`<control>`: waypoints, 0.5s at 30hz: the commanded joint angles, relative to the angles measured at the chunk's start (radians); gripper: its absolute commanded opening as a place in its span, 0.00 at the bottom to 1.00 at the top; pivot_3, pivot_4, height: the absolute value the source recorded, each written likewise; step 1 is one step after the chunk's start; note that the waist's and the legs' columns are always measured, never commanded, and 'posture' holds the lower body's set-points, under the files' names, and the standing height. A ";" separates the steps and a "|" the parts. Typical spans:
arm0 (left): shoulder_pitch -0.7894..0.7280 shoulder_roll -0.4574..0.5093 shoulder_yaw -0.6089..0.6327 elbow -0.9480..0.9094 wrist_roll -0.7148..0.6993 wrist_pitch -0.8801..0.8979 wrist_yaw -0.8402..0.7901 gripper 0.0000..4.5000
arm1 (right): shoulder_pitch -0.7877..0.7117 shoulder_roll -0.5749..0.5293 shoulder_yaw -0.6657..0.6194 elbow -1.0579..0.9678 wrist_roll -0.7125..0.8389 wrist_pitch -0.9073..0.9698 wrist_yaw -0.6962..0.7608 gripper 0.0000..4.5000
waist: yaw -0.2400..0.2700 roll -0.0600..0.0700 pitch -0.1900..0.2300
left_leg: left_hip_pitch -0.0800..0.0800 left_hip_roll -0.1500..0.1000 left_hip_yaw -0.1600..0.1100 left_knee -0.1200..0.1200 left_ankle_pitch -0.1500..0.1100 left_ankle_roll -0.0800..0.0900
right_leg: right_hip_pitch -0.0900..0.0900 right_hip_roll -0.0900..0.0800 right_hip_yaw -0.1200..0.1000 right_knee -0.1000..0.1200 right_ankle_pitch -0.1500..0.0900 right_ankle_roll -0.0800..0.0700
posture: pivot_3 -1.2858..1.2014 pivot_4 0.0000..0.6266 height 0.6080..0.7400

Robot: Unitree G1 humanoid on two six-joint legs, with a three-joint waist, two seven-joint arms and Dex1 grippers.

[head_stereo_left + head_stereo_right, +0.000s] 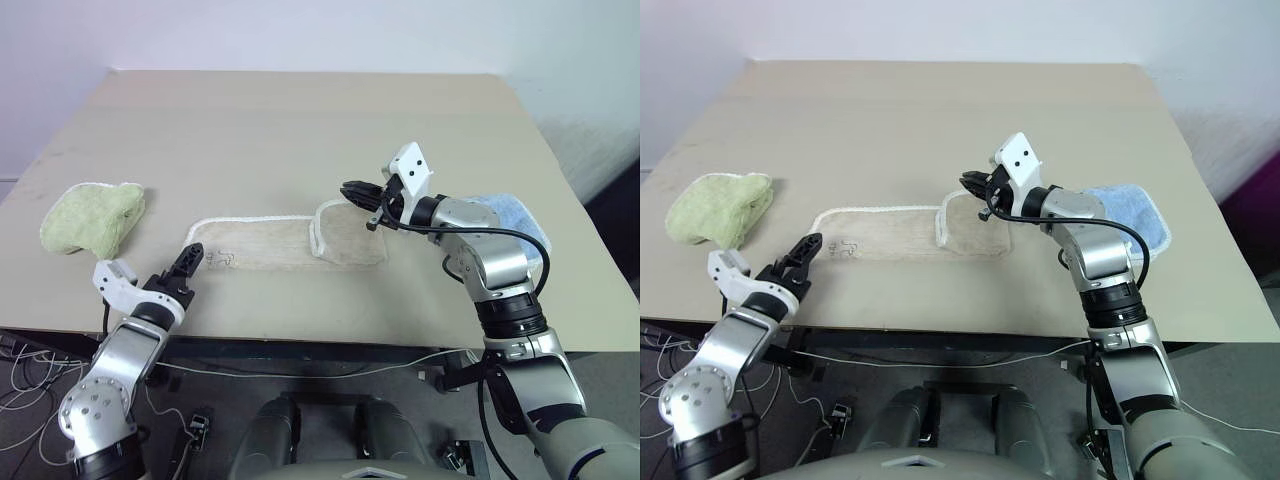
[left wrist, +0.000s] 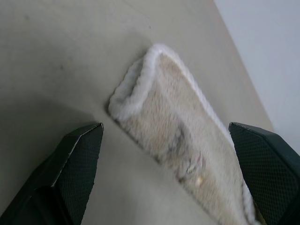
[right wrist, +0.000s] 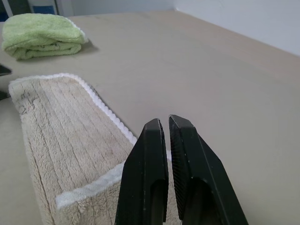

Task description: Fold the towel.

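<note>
The right gripper (image 1: 352, 191), fingers pressed together, hovers over the right end of the towel (image 1: 270, 242), where a flap is folded over. The towel lies lengthwise left-to-right near the table's (image 1: 300, 120) front edge. The left gripper (image 1: 188, 262), spread wide, sits at its left end.

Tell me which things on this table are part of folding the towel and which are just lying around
Part of the job:
- towel, beige with white edging, its right end folded over
- left gripper, open, at the towel's left end
- right gripper, shut, over the folded right end

Just lying about:
- green cloth, far left
- blue cloth, behind the right arm
</note>
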 commanded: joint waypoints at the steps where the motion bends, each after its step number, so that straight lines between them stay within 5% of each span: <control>1: -0.060 -0.007 -0.033 0.086 -0.007 0.014 0.031 1.00 | 0.012 -0.001 -0.034 -0.077 0.021 0.004 -0.022 0.06 | 0.004 0.000 0.000 | 0.000 0.000 0.000 0.000 0.000 0.000 | 0.000 0.000 0.000 0.000 0.000 0.000 | 0.52 0.24 1.00; 4: -0.102 -0.016 -0.031 0.141 -0.003 0.011 0.037 1.00 | 0.031 -0.002 -0.041 -0.109 0.024 0.016 -0.038 0.06 | 0.014 0.001 0.000 | 0.000 0.000 0.000 0.000 0.000 0.000 | 0.000 0.000 0.000 0.000 0.000 0.000 | 0.52 0.24 1.00; 7: -0.118 -0.026 -0.028 0.158 -0.002 0.004 0.030 0.87 | 0.047 -0.007 -0.051 -0.140 0.028 0.030 -0.056 0.05 | 0.021 0.001 -0.001 | 0.000 -0.001 0.000 0.000 0.000 0.000 | 0.001 0.000 0.000 0.000 0.000 0.000 | 0.52 0.24 1.00; 15: -0.127 -0.023 -0.004 0.182 -0.002 -0.020 0.013 0.29 | 0.075 -0.016 -0.060 -0.181 0.033 0.049 -0.078 0.05 | 0.016 0.001 0.000 | 0.000 -0.001 0.000 0.000 0.000 0.000 | 0.001 -0.001 0.000 0.000 0.000 0.000 | 0.52 0.24 1.00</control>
